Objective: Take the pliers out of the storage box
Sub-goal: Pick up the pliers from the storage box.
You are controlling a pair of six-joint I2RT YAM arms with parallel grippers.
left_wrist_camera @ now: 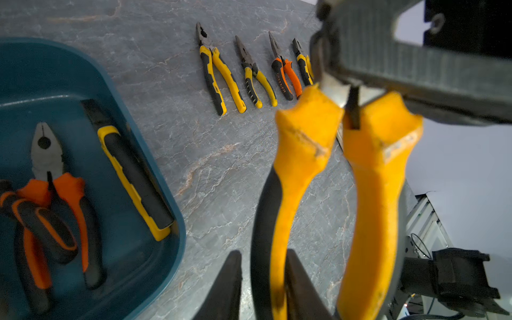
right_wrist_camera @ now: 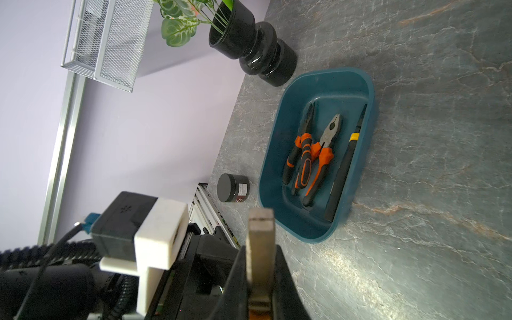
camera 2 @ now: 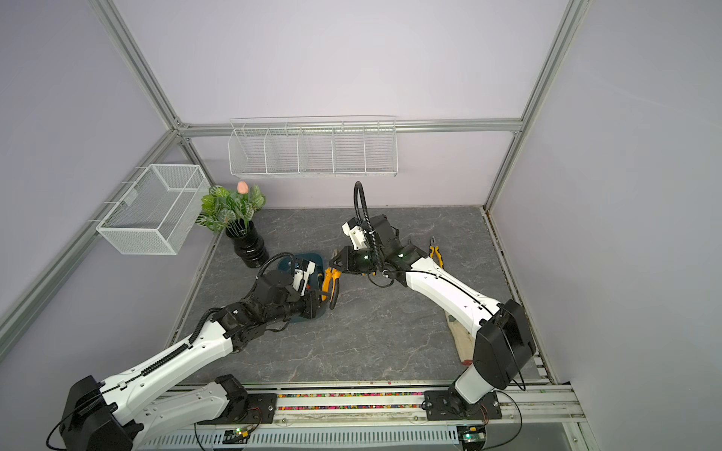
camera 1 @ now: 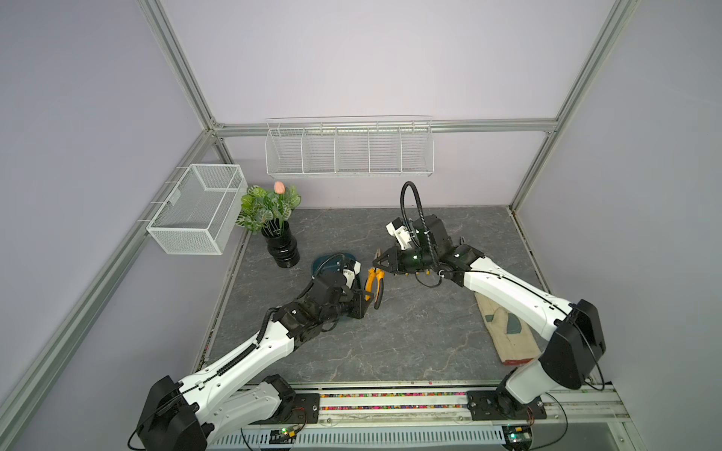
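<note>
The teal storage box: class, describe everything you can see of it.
The storage box is a dark teal, plastic-looking tub with rounded corners and low walls, sitting flat on the grey marbled table. Inside lie a blunt-nosed orange-black pair of pliers overlapping a long-nosed one, and a yellow-black pair along one wall.

Marbled table (camera 1: 390, 343) bears storage box (right_wrist_camera: 336, 83), vase (right_wrist_camera: 257, 52), jar (right_wrist_camera: 232, 187), pliers (left_wrist_camera: 247, 63).

Vase (camera 1: 283, 250), jar (right_wrist_camera: 232, 187), mesh basket (camera 1: 195, 209)

Dark teal plastic tub (right_wrist_camera: 357, 91) with three orange- or yellow-handled pliers (right_wrist_camera: 327, 138) inside, little black jar (right_wrist_camera: 232, 188) right beside it.
</note>
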